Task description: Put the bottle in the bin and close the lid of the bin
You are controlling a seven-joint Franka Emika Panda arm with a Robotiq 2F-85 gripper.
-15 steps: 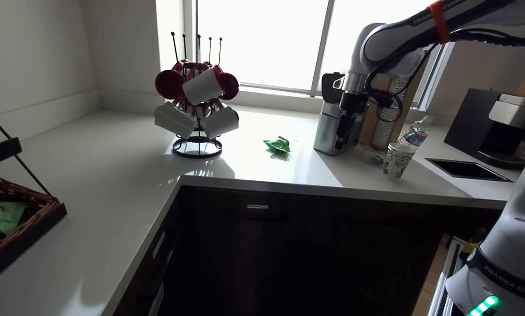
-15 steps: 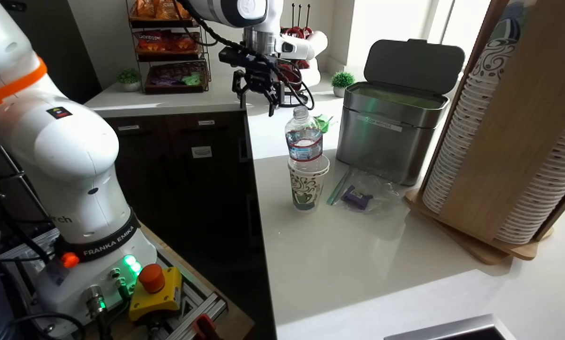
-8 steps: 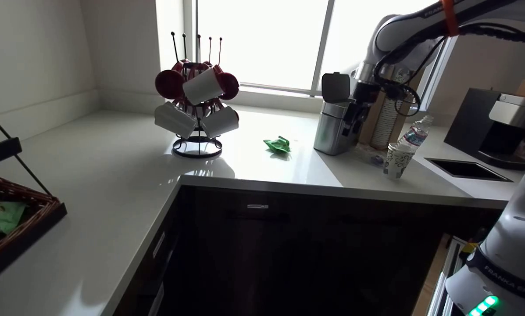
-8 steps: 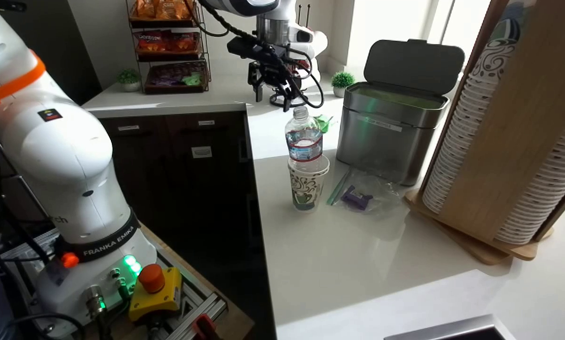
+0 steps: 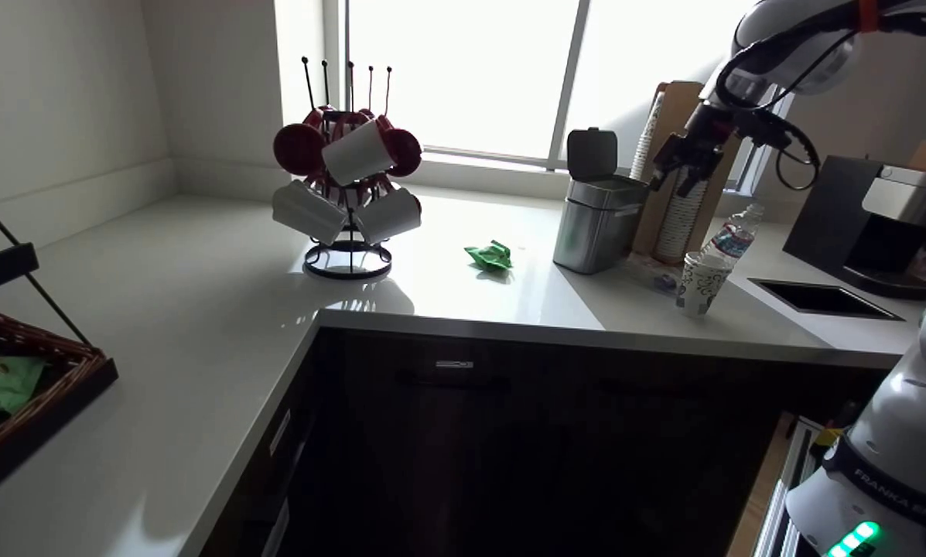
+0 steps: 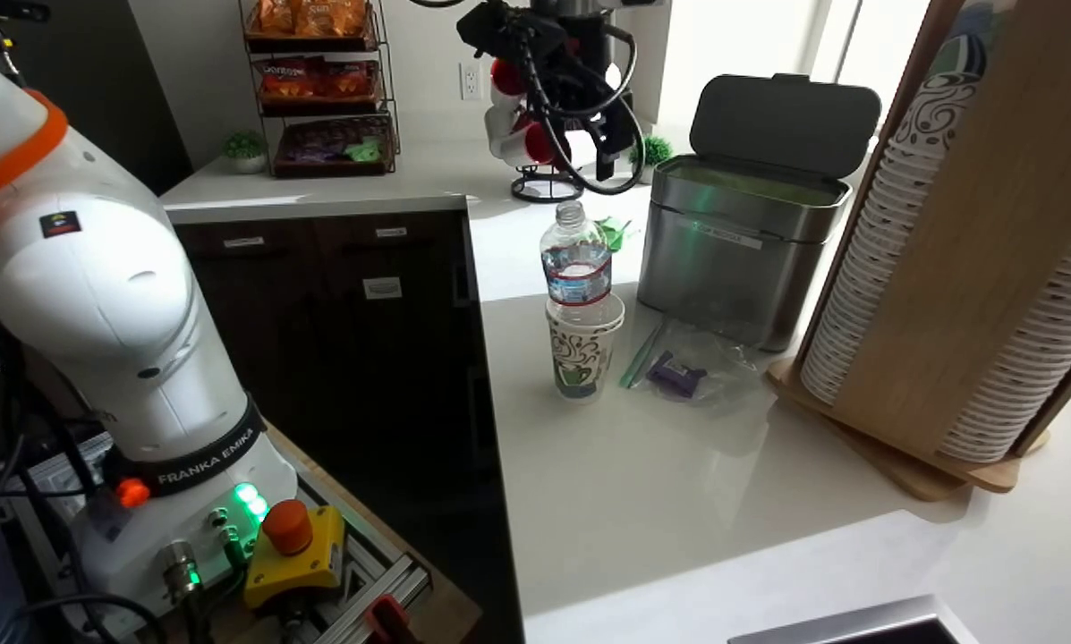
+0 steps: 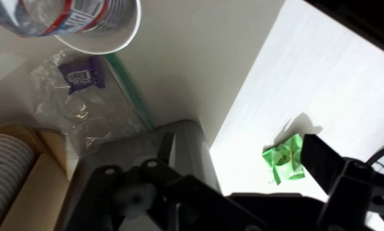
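The clear bottle (image 6: 576, 259) with a blue and red label stands in a patterned paper cup (image 6: 582, 358), leaning in an exterior view (image 5: 733, 236). It also shows in the wrist view (image 7: 79, 14). The grey metal bin (image 6: 723, 268) stands beyond the cup, also in an exterior view (image 5: 590, 228) and the wrist view (image 7: 192, 150). Its dark lid (image 6: 786, 125) is raised upright in both exterior views (image 5: 592, 155). My gripper (image 5: 670, 186) is open, tilted and empty, above the counter near the bin. Its fingers are wide apart in the wrist view (image 7: 238, 144).
A green wrapper (image 5: 491, 255) lies left of the bin. A plastic bag with a purple wrapper (image 6: 676, 374) lies between cup and bin. A wooden cup holder (image 6: 973, 268) stands beside the bin. A mug rack (image 5: 350, 193) stands further along the counter.
My gripper has risen and moved right in both exterior views, and has tilted. The bottle, cup, bin and raised lid have not moved.
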